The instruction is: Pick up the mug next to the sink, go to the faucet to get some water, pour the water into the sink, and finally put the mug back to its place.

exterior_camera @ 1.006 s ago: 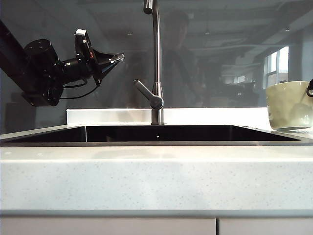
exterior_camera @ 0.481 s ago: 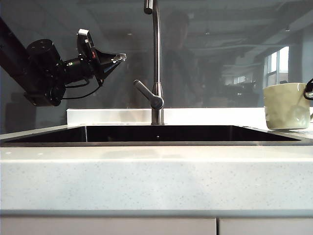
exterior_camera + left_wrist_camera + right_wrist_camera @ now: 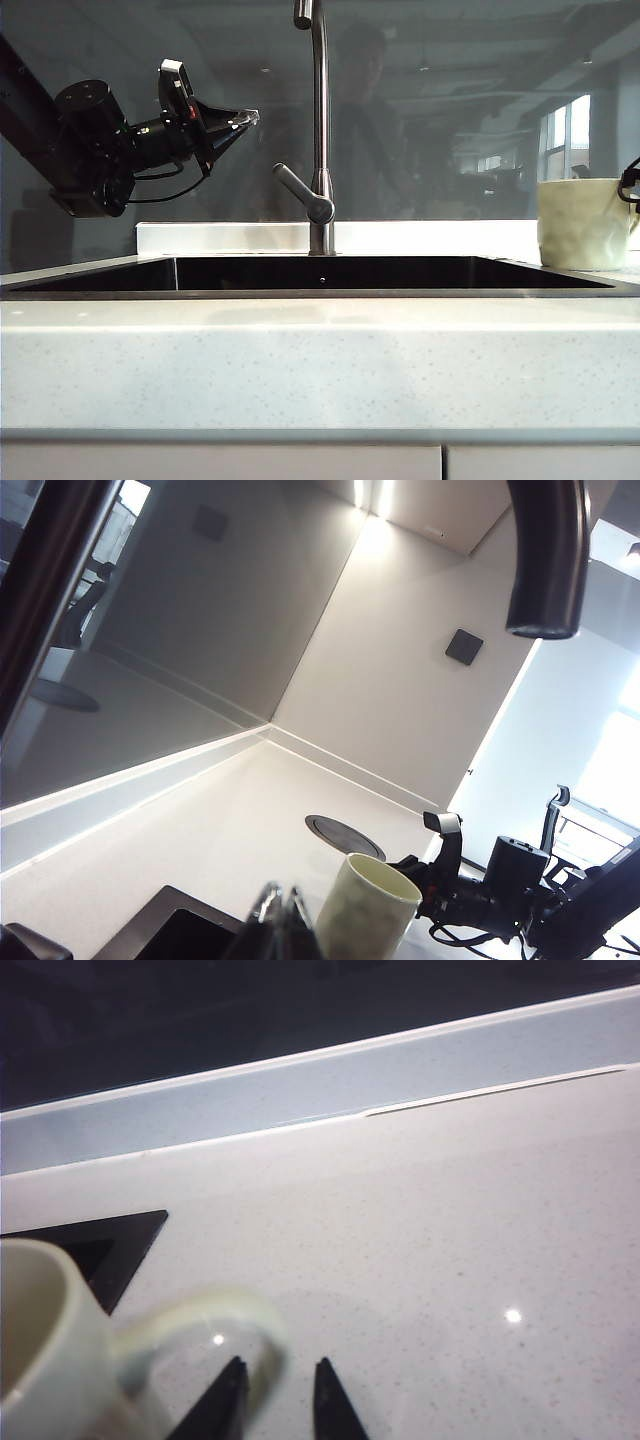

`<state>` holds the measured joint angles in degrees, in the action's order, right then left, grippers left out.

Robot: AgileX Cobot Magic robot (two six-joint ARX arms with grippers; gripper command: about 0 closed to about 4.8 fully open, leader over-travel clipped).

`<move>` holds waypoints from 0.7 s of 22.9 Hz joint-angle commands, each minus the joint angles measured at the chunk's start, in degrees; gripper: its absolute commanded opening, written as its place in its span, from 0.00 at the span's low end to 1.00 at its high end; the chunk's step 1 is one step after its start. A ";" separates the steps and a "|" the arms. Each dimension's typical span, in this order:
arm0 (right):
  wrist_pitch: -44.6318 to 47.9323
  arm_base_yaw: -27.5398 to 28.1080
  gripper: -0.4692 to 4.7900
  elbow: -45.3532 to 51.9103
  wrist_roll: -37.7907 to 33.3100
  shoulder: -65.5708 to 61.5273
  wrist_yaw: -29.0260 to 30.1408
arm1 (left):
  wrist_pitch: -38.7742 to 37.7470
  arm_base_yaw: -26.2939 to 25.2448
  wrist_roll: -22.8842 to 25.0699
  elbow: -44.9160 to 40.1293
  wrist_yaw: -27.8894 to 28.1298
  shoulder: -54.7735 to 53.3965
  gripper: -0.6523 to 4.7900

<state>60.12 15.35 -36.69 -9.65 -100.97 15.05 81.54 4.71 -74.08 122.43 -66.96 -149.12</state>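
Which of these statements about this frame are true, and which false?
1. The mug stands upright on the counter right of the sink. True.
2. The left gripper holds the mug. False: it hangs shut and empty in the air, left of the faucet.
3. The right gripper has its fingertips on either side of the mug's handle, jaws apart. True.
4. Water runs from the faucet. False: no stream shows.
5. The mug lies in the sink. False: it is on the counter beside it.
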 commanded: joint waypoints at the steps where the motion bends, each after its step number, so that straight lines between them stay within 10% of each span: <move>1: 1.40 0.11 0.30 -0.24 -0.13 0.39 0.09 | 1.64 0.04 -0.09 0.09 -0.79 0.50 0.11; 12: 1.46 1.31 0.29 4.61 -1.49 5.14 0.33 | 1.38 0.02 -0.07 0.09 -1.31 0.48 0.11; 16: 1.38 1.29 0.08 11.61 -3.74 15.65 0.50 | 1.29 0.02 -0.07 0.09 -1.27 0.50 0.11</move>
<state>60.10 16.73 -26.39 -11.49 -87.90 15.27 81.54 4.80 -74.22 122.43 -68.14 -149.12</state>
